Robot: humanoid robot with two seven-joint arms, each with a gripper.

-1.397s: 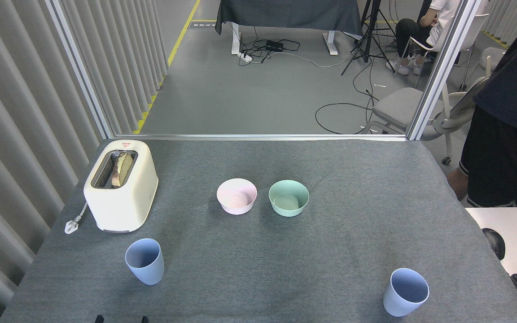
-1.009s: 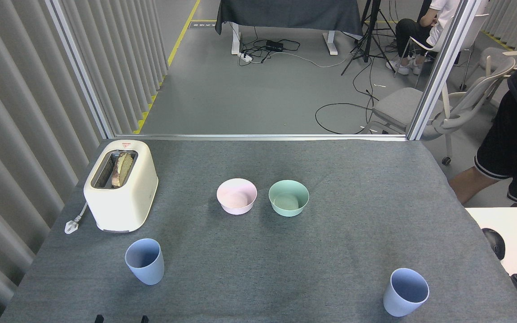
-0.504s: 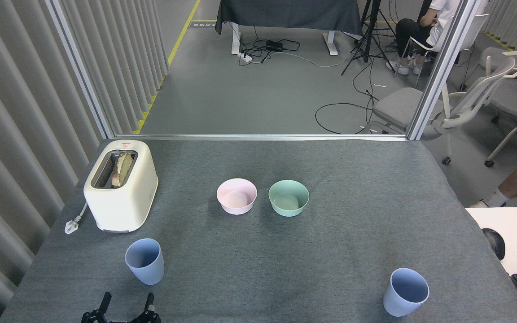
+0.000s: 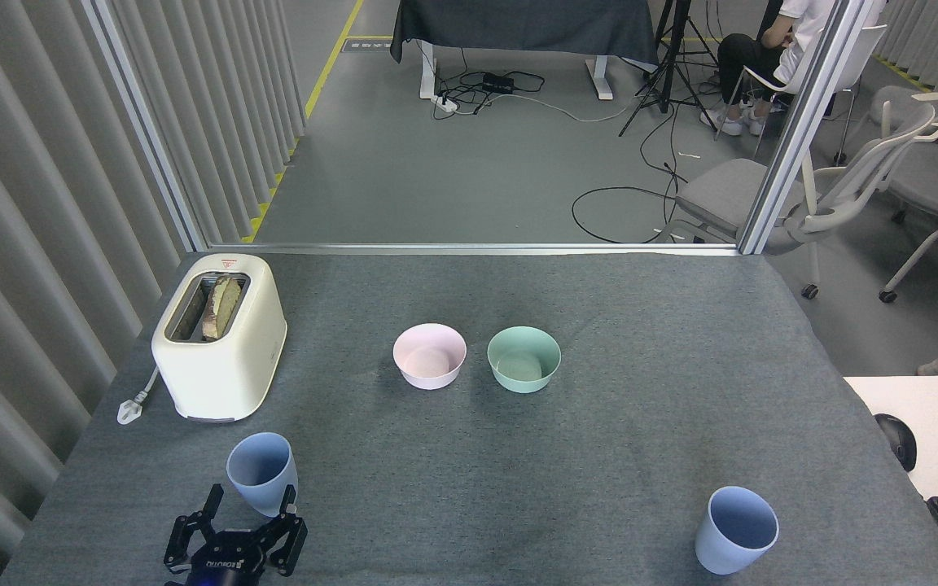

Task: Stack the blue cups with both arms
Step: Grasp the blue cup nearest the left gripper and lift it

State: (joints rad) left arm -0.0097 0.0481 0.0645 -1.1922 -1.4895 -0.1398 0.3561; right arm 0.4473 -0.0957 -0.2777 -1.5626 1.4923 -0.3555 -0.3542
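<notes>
Two pale blue cups stand upright on the grey table (image 4: 615,325). The left blue cup (image 4: 262,474) is near the front left, just in front of the toaster. The right blue cup (image 4: 736,531) stands near the front right corner. My left gripper (image 4: 249,503) comes up from the bottom edge right in front of the left cup. It is open, with its black fingers (image 4: 212,501) spread just short of the cup's base, and holds nothing. My right gripper is out of view.
A cream toaster (image 4: 219,334) with bread in its slot stands at the left, its plug (image 4: 132,407) lying beside it. A pink bowl (image 4: 429,356) and a mint-green bowl (image 4: 523,359) sit mid-table. At the right are a white desk (image 4: 937,423) with mouse and keyboard, and office chairs.
My left gripper has moved in from the bottom edge toward the left cup. A person at the right has walked mostly out of view. Cups and bowls have not moved.
</notes>
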